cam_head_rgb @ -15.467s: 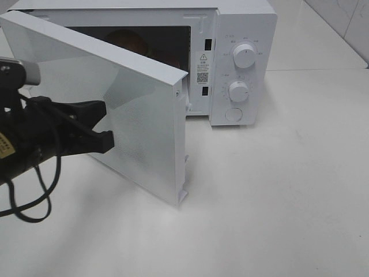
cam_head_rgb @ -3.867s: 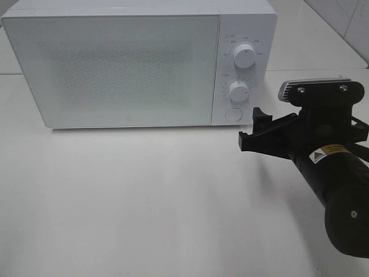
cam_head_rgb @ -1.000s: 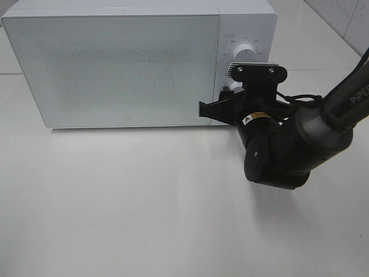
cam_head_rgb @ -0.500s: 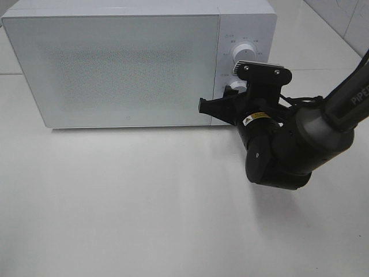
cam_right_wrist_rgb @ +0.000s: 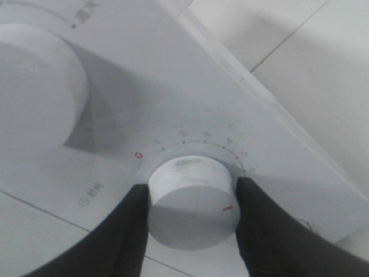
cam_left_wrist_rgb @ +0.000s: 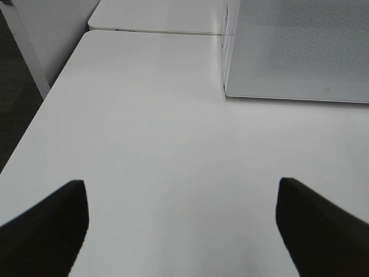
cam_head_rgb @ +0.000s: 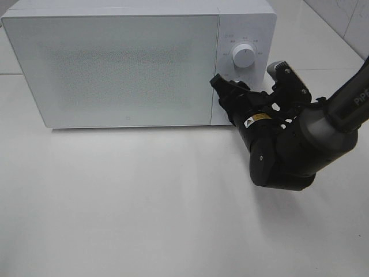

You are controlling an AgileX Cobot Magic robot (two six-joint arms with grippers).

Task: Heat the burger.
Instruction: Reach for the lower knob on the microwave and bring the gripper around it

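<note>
Jaws of the left gripper (cam_left_wrist_rgb: 180, 184) stand wide apart over the counter (cam_left_wrist_rgb: 144, 115), low in its view. Centre-right of the high view, the right gripper (cam_right_wrist_rgb: 191, 202) has its jaws clamped on the lower knob (cam_right_wrist_rgb: 190, 184) of the microwave (cam_head_rgb: 256, 23). Door (cam_head_rgb: 115, 63) shut; burger can't be seen.

White microwave oven (cam_head_rgb: 115, 63), door closed, standing on white tabletop (cam_head_rgb: 144, 219), upper dial (cam_head_rgb: 243, 56) exposed on control panel (cam_head_rgb: 262, 32), black right gripper (cam_head_rgb: 228, 95) against panel just below that dial, bulky black arm (cam_head_rgb: 288, 153) trailing toward right edge
</note>
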